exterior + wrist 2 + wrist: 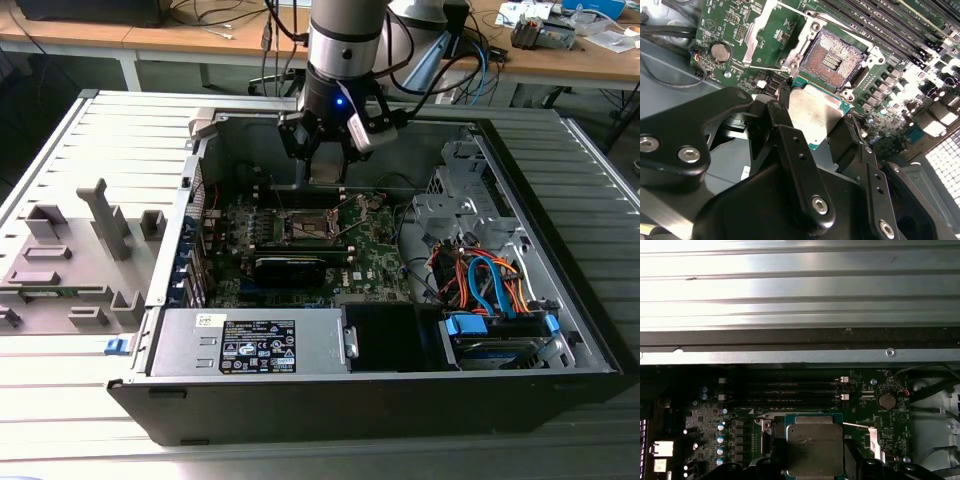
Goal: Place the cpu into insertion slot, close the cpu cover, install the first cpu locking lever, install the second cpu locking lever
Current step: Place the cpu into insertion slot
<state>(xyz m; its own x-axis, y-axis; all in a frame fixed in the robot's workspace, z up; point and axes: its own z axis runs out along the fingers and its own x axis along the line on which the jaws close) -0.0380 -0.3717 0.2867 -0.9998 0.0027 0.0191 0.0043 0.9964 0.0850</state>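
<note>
Second wrist view: claw [816, 120] hides cpu [812, 111] edges.

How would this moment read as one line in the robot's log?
claw: shut on cpu | cpu: held above board, not yet in slot | slot: empty, uncovered

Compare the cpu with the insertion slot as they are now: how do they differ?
The cpu shows a smooth pale metal top; the insertion slot is a dark recess full of contacts. The cpu is gripped in the claw, not seated; the insertion slot sits on the green board, empty and uncovered. Both are square.
</note>
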